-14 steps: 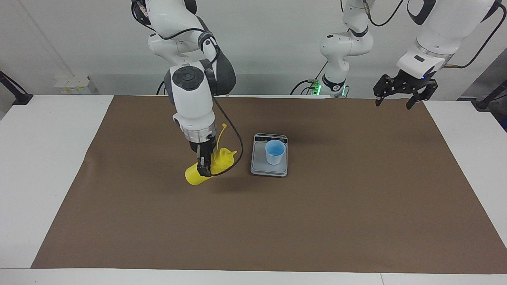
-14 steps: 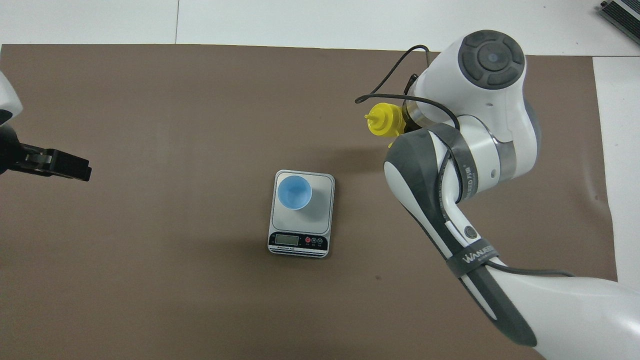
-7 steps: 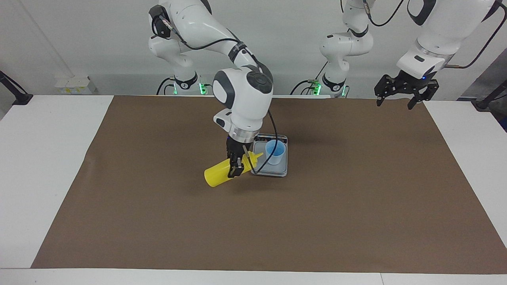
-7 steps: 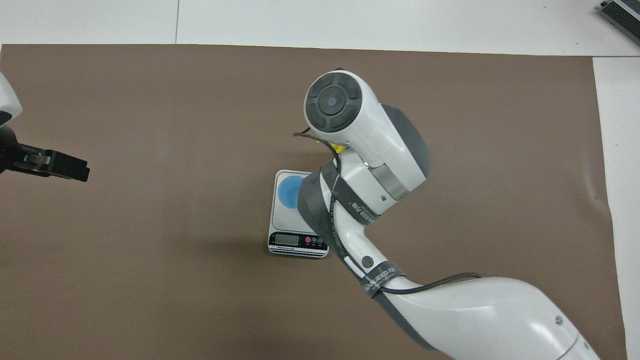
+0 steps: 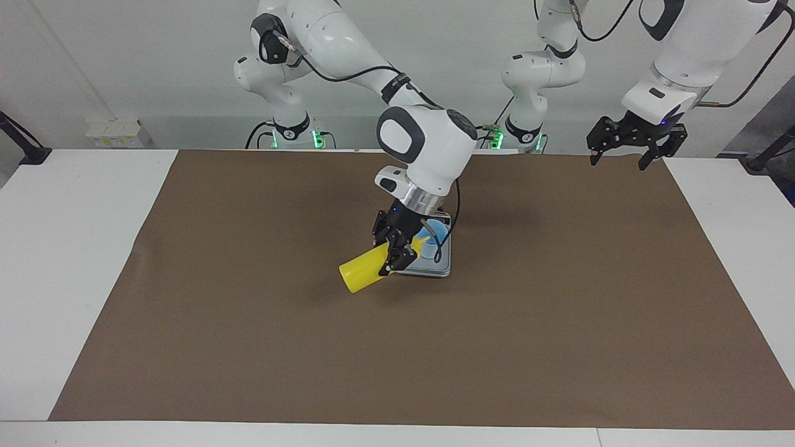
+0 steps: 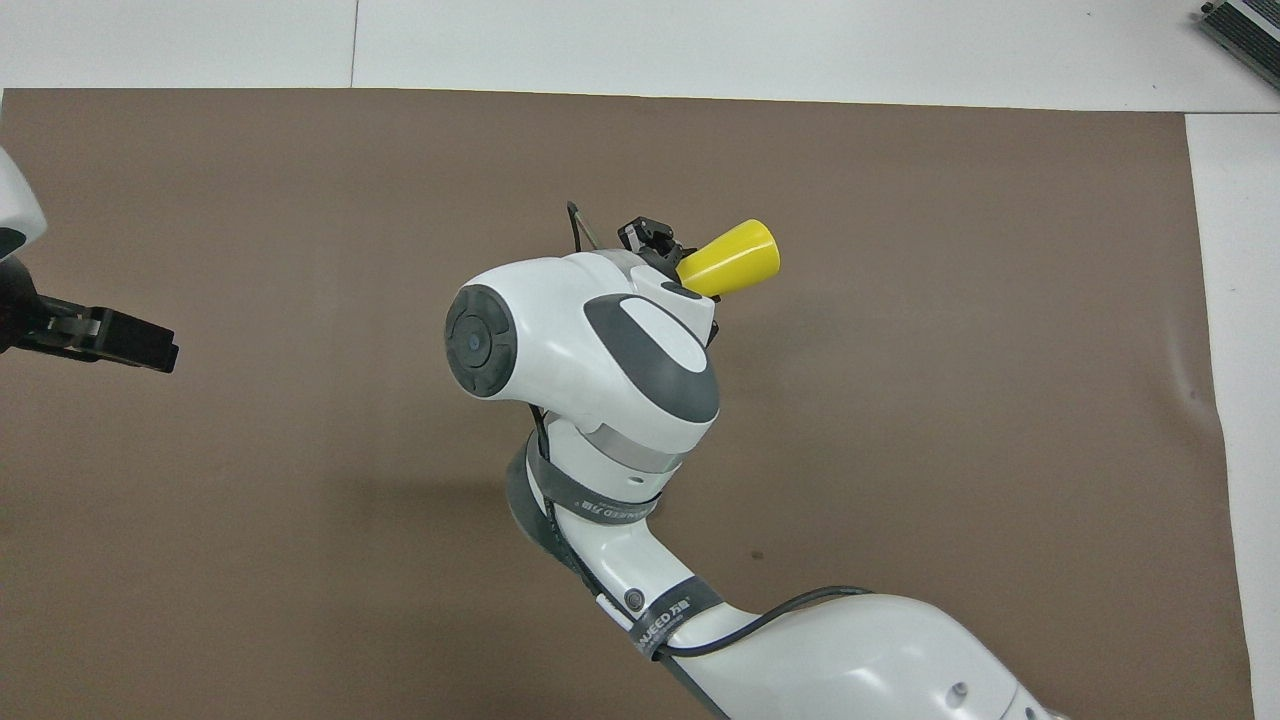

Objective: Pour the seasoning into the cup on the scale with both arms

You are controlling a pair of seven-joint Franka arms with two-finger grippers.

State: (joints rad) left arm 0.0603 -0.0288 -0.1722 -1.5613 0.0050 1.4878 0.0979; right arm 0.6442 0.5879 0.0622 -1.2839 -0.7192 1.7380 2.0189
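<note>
From my station, nearest the robots I see the left hand (image 5: pixel 627 149) hanging in the air over the brown mat's (image 5: pixel 248 347) edge at the left arm's end of the tabletop (image 5: pixel 62 248). Its fingers are spread apart and hold nothing; that arm waits. In the overhead view the same hand (image 6: pixel 120 338) shows at the frame's edge, well apart from everything else.

Farther out, near the middle of the mat, sits the scale (image 5: pixel 435 268), flat on the mat with its display strip at the end nearer the robots. The cup (image 5: pixel 435 234) stands upright on the scale's plate. In the overhead view the right arm's wrist covers both, so I read them from the facing view alone.

Over the scale is the right hand (image 5: pixel 397 251), reaching down from the right arm. It is clenched around the yellow bottle (image 5: pixel 366 273), gripping it near the nozzle end. The bottle is tipped past level: its flat base points up and away toward the right arm's end of the tabletop, and its nozzle points down at the cup's rim. I cannot tell whether the nozzle touches the cup or whether anything is coming out. In the overhead view only the bottle's base end (image 6: pixel 735 258) sticks out past the wrist.
</note>
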